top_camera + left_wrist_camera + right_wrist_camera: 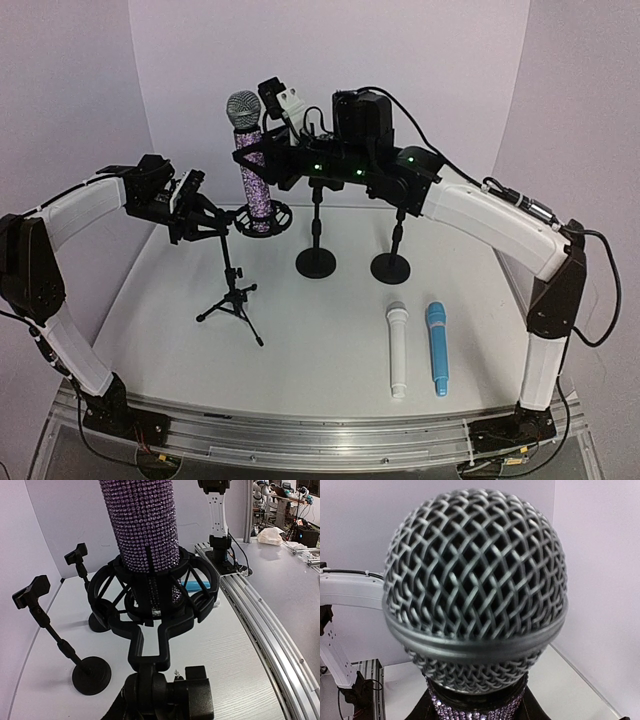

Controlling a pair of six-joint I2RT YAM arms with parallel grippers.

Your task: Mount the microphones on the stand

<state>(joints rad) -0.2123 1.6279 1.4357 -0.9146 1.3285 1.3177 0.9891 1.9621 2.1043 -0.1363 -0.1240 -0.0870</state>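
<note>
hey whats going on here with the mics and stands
The right gripper is closed on the purple glitter microphone, which stands upright in the shock mount of the tripod stand. The left gripper is shut on that stand just below the mount, apparently steadying it. The white microphone and blue microphone lie on the table. The two round-base clip stands hold nothing.

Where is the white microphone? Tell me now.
In the top view, the white microphone lies flat, front right, just left of the light blue microphone.
</note>
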